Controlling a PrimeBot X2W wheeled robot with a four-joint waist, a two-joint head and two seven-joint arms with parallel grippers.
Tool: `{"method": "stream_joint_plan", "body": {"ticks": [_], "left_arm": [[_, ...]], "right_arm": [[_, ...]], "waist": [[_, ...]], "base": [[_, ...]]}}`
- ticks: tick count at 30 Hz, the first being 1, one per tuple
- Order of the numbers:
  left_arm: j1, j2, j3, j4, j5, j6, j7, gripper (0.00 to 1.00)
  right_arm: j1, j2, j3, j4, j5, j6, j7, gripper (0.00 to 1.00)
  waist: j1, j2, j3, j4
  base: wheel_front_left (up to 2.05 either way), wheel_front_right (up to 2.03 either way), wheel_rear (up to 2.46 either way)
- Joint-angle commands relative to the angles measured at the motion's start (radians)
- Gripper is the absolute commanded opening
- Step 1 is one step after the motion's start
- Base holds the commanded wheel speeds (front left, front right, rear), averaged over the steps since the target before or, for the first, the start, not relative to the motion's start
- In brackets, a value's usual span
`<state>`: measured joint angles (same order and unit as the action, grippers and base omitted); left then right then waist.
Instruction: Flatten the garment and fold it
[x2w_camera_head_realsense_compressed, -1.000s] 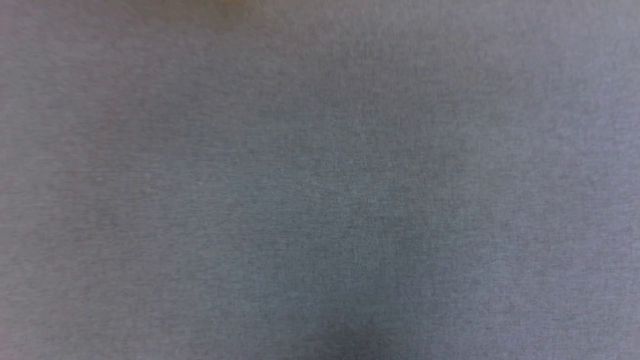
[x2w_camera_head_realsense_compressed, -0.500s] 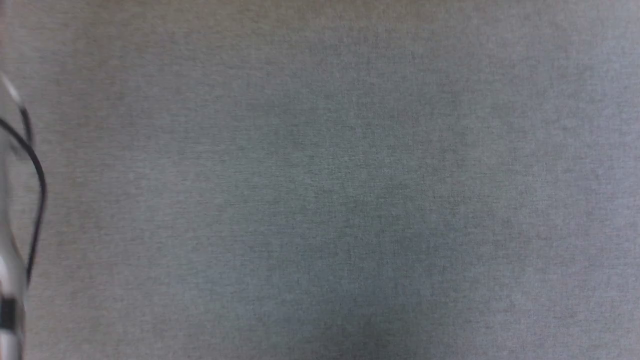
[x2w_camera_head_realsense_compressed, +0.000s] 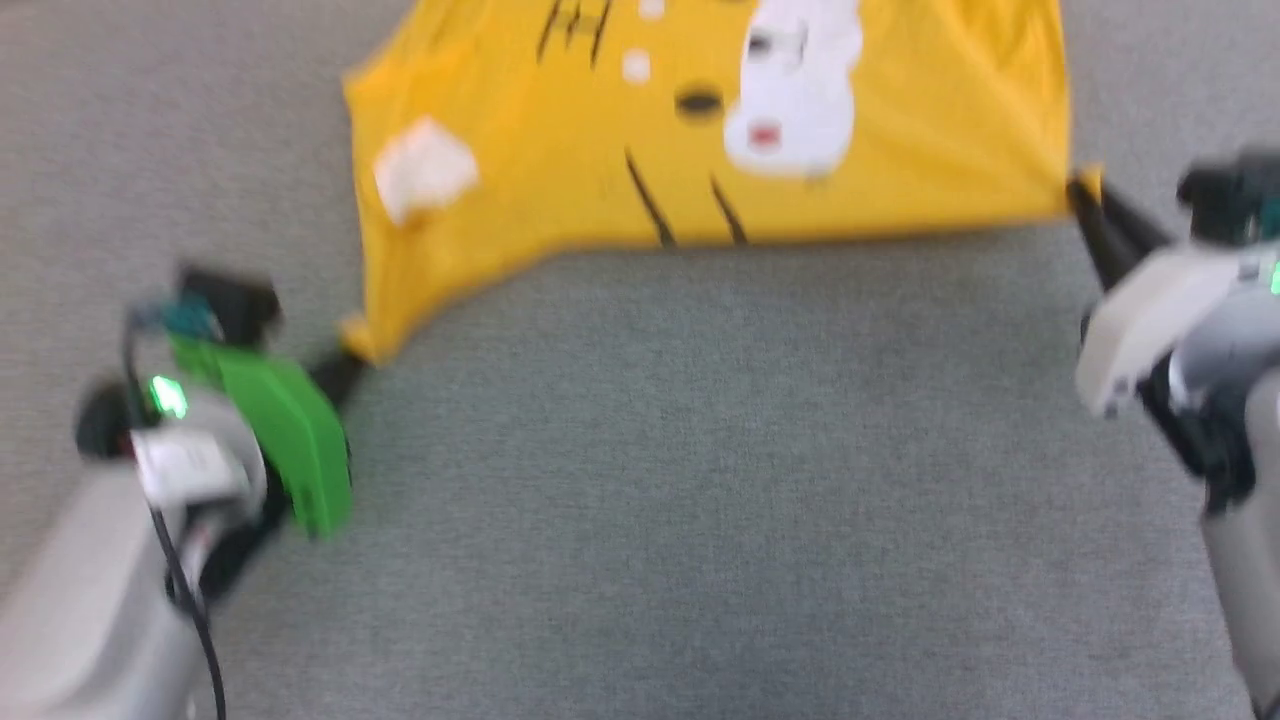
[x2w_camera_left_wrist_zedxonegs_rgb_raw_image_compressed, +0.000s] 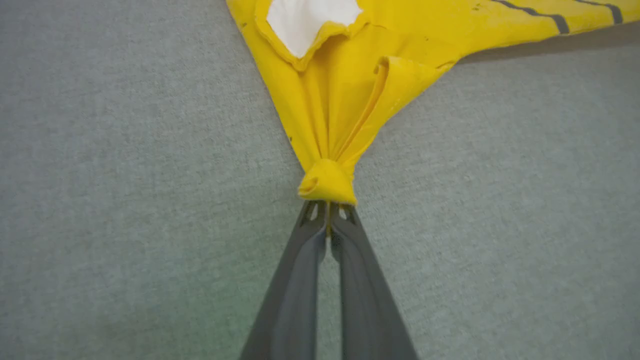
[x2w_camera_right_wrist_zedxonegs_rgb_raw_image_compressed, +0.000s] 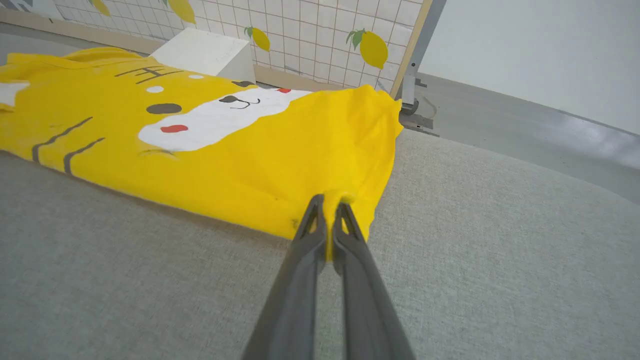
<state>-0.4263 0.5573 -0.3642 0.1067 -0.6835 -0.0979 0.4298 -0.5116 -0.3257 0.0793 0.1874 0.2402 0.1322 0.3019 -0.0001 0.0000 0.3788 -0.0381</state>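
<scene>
One white box (x2w_camera_right_wrist_zedxonegs_rgb_raw_image_compressed: 202, 52) behind garment (x2w_camera_right_wrist_zedxonegs_rgb_raw_image_compressed: 210, 165), near lemon-tiled wall (x2w_camera_right_wrist_zedxonegs_rgb_raw_image_compressed: 320, 20)

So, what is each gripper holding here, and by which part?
Both hold the mustard-yellow thin-fabric T-shirt: the left gripper pinches a bunched corner near its white patch, the right gripper the opposite corner of the same edge.

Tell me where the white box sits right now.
In the right wrist view the white box stands at the upper left, just beyond the far edge of the garment and in front of the lemon-patterned tiled panel.
</scene>
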Motion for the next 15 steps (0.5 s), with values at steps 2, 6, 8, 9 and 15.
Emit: {"method": "stream_joint_plan", "body": {"ticks": [2,6,8,9,15], "left_arm": [[0.098,0.024,-0.001,-0.045,-0.036,0.021,0.027,0.00],[0.242,0.031,0.000,-0.134,-0.074,0.067,0.052,0.00],[0.304,0.035,-0.002,-0.173,-0.086,0.090,0.061,0.00],[0.337,0.035,-0.002,-0.192,-0.095,0.103,0.066,0.00],[0.484,0.050,-0.007,-0.265,-0.127,0.159,0.099,0.00]], "right_arm": [[0.071,0.013,-0.021,-0.031,-0.016,-0.002,0.021,0.00],[0.182,0.027,-0.051,-0.063,-0.040,-0.002,0.062,0.00],[0.232,0.029,-0.058,-0.073,-0.050,-0.002,0.093,0.00],[0.258,0.031,-0.064,-0.082,-0.058,-0.002,0.110,0.00],[0.390,0.054,-0.119,-0.131,-0.083,-0.002,0.182,0.00]], "waist": [[0.0001,0.0000,-0.075,0.026],[0.0001,0.0000,-0.110,0.028],[0.0001,0.0000,-0.129,0.030],[0.0001,0.0000,-0.137,0.031],[0.0001,0.0000,-0.173,0.040]], "base": [[0.00,0.00,0.00],[0.00,0.00,0.00],[0.00,0.00,0.00],[0.00,0.00,0.00],[0.00,0.00,0.00]]}}
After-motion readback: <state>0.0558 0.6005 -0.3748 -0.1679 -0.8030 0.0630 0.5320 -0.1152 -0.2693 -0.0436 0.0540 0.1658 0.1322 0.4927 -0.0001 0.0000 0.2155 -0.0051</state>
